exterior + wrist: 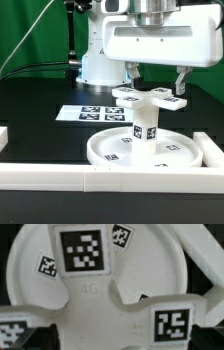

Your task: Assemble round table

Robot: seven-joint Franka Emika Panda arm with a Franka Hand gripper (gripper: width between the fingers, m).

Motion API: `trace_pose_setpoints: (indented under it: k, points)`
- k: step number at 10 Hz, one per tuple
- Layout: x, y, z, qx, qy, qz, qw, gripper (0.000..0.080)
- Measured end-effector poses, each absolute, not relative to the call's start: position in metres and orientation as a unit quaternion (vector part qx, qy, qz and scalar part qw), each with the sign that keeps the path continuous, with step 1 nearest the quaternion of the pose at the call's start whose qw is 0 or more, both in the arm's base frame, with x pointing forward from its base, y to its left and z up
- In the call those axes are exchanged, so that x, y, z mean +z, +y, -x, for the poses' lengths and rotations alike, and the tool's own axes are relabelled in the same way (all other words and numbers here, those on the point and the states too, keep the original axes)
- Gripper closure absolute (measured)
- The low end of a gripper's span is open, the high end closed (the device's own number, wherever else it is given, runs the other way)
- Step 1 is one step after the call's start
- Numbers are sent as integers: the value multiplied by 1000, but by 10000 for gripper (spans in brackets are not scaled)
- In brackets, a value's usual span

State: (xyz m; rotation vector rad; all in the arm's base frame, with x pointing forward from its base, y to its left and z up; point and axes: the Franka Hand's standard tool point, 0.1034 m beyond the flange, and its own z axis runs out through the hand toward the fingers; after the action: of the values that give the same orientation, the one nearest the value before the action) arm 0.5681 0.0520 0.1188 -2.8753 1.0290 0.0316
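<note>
Black desk (40,105), exterior view: one round disc (140,150) at lower centre; one cylinder leg (146,127) upright on it; one cross-shaped foot (150,96) atop the leg; one pincer (155,82) spread wide around the foot; one marker board (92,113) centre-left.

Smooth matt white plastic foot (150,97) under my fingers (181,83), leg (145,127) and disc (178,152) alike, matt black table (40,135)

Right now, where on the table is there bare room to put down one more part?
Free: dark table between the marker board and the white bar. Crowded: the round disc, where the leg and cross foot stand under the open tool.
</note>
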Motion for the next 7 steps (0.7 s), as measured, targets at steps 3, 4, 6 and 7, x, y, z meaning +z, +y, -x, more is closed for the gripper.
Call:
trace_pose_setpoints:
  k: [3,4,6,7]
  points:
    - [120,53,-570,1,198,980,34,150]
    - [120,53,-570,0,157,987,34,150]
    - [120,52,-570,-3,37,999,27,150]
    - [121,53,-570,0,-18,1000,23,150]
